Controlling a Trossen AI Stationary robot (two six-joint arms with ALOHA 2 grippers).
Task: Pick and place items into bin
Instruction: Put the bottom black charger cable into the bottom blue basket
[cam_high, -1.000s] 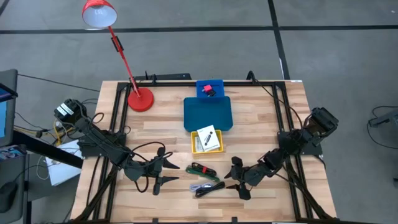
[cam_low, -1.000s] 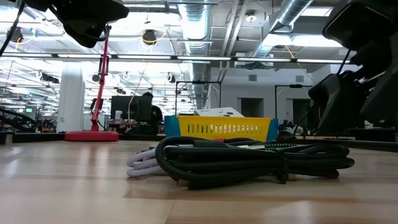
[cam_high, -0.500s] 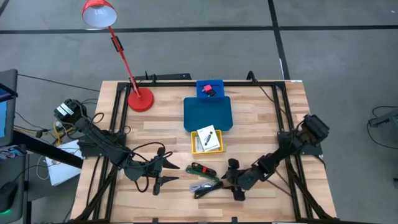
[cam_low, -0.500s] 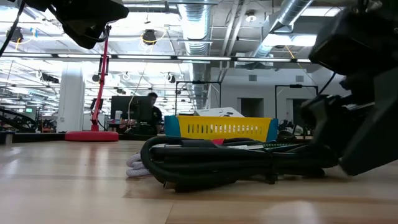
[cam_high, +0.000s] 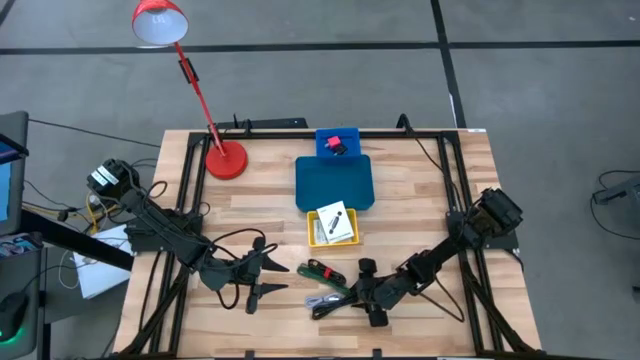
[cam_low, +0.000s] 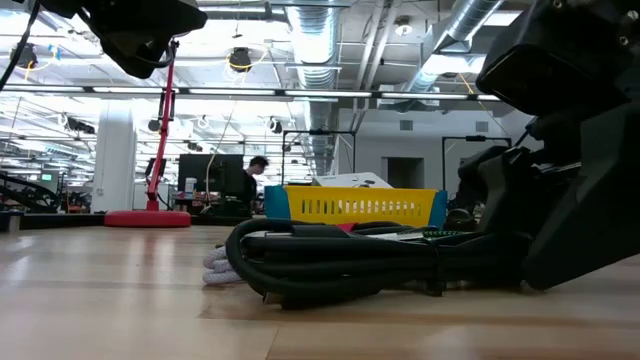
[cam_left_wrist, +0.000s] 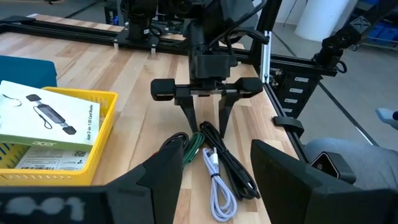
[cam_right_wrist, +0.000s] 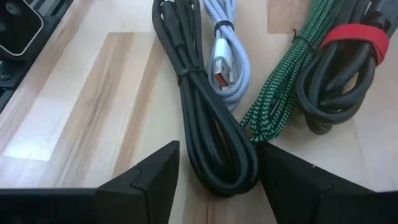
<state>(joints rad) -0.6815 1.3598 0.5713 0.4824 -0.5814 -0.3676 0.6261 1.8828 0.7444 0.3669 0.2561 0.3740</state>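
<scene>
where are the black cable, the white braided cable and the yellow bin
black cable (cam_right_wrist: 208, 118): right wrist view, on the middle of its folded bundle, just below the tie.
white braided cable (cam_right_wrist: 231, 46): right wrist view, on the braided loop above its plug.
yellow bin (cam_low: 355, 205): low view, on its slotted front wall.

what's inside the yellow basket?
The small yellow slotted plastic basket holds a white printed box picturing a dark adapter, over another white package; anything below is covered.

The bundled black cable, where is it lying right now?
In the high view the bundled black cable lies near the table's front edge, beside a pale braided cable, between the right gripper's open fingers.
</scene>
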